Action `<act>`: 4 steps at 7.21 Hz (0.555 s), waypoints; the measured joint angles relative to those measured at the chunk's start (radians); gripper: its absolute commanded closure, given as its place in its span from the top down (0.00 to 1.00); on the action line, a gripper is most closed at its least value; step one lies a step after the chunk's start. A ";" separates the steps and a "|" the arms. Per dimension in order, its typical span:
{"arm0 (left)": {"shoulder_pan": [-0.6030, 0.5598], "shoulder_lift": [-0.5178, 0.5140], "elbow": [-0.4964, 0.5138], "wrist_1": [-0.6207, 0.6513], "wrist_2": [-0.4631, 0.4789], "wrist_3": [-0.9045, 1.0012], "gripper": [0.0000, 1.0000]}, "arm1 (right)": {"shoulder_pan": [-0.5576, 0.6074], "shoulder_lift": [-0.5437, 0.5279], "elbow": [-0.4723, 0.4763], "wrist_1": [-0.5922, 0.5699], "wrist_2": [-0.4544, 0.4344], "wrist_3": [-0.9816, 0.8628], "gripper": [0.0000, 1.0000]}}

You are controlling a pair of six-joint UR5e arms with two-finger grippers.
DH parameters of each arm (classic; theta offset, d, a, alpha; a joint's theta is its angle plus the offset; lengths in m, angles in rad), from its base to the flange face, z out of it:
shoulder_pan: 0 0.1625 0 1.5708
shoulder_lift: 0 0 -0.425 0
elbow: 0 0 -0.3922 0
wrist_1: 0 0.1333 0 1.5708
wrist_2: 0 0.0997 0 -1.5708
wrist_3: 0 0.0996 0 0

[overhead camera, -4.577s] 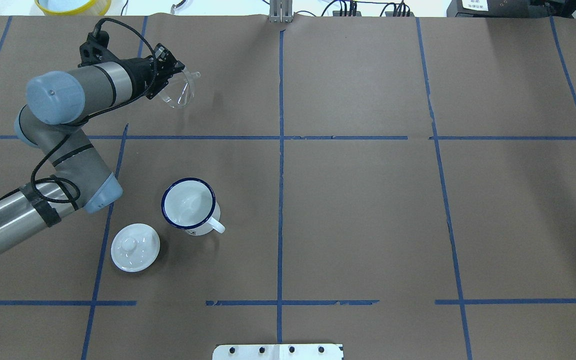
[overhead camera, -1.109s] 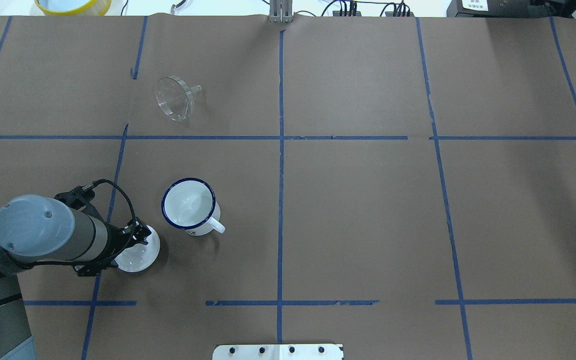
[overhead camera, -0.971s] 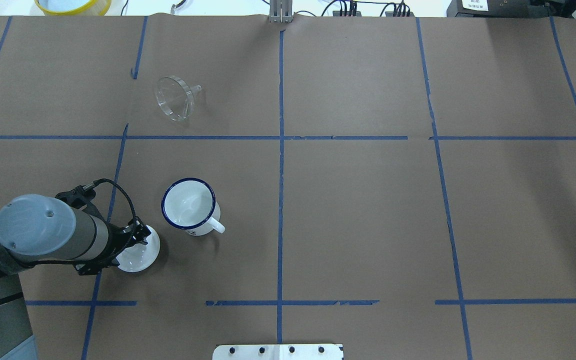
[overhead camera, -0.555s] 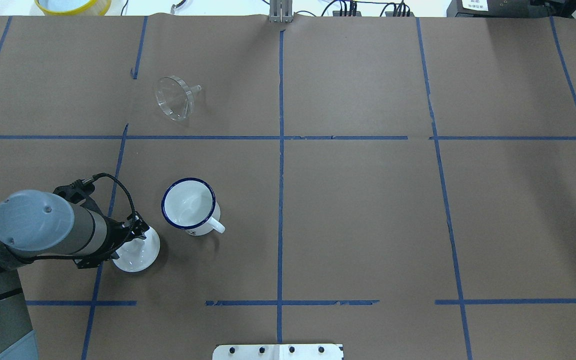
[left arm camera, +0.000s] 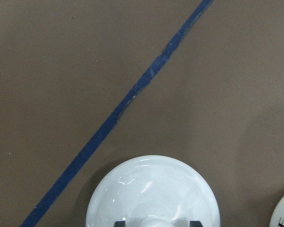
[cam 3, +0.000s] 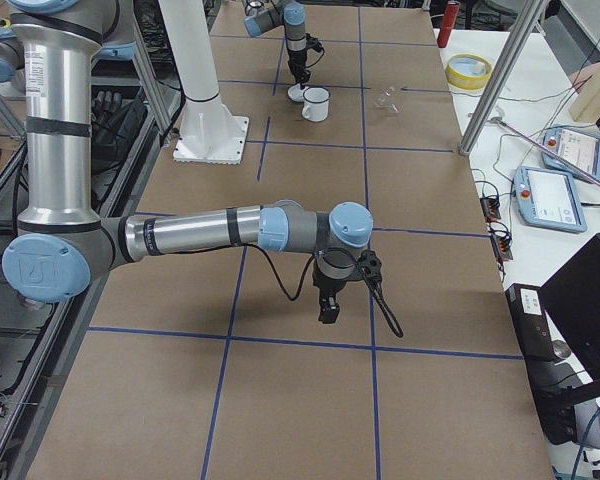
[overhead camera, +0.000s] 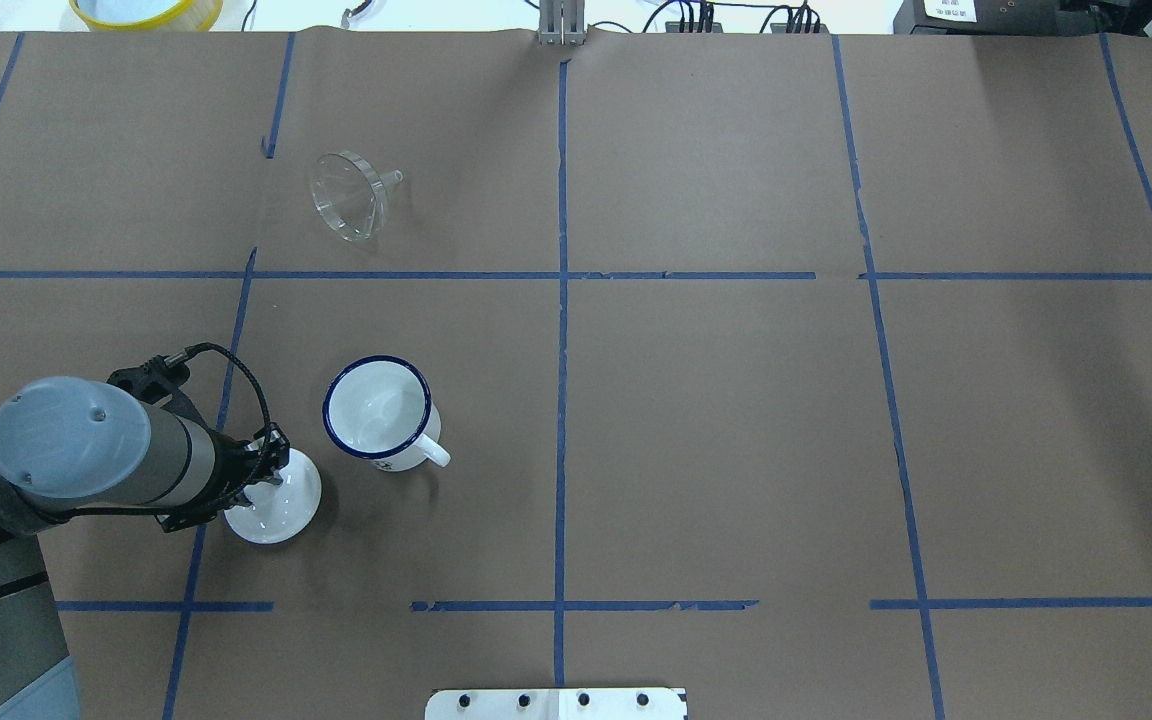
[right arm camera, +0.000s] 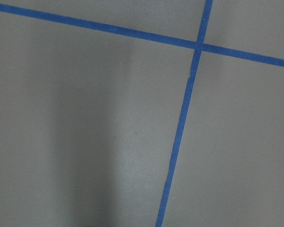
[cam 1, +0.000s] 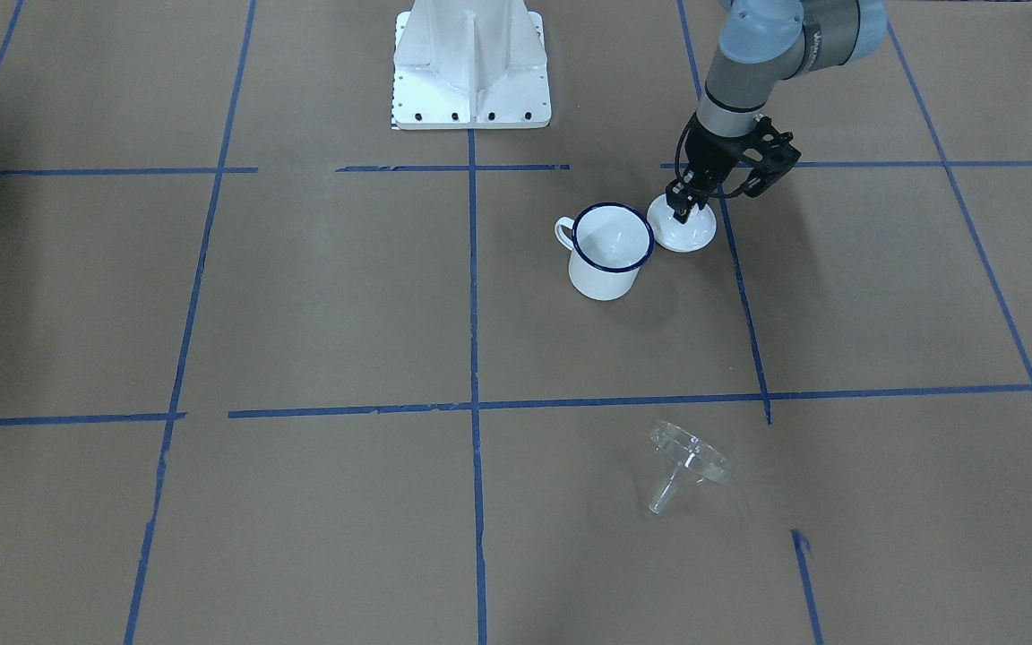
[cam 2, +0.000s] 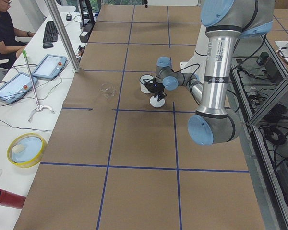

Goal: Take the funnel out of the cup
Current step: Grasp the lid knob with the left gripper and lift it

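The clear funnel (overhead camera: pixel 348 195) lies on its side on the brown table, far from the cup, with nothing holding it; it also shows in the front view (cam 1: pixel 689 461). The white cup with a blue rim (overhead camera: pixel 378 410) stands upright and empty (cam 1: pixel 606 273). My left gripper (overhead camera: pixel 271 470) is down on the white domed lid (overhead camera: pixel 281 510) beside the cup. In the left wrist view its fingers (left arm camera: pixel 120 222) stand apart on both sides of the lid's knob. My right gripper (cam 3: pixel 328 312) hangs over bare table far from these things; I cannot tell whether it is open or shut.
Blue tape lines cross the brown paper. The robot's white base plate (cam 1: pixel 471 63) stands at the near edge. A yellow-rimmed bowl (overhead camera: pixel 146 10) sits beyond the far left edge. Operator desks with tablets (cam 2: pixel 48 67) run along the far side.
The left gripper let go of the funnel at the far left and came back down onto the lid. In the last second the wrist shifted slightly and the lid nudged a little.
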 measured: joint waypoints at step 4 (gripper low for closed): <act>-0.146 -0.005 -0.187 0.163 -0.006 0.030 0.00 | 0.000 0.000 0.000 0.000 0.000 -0.001 1.00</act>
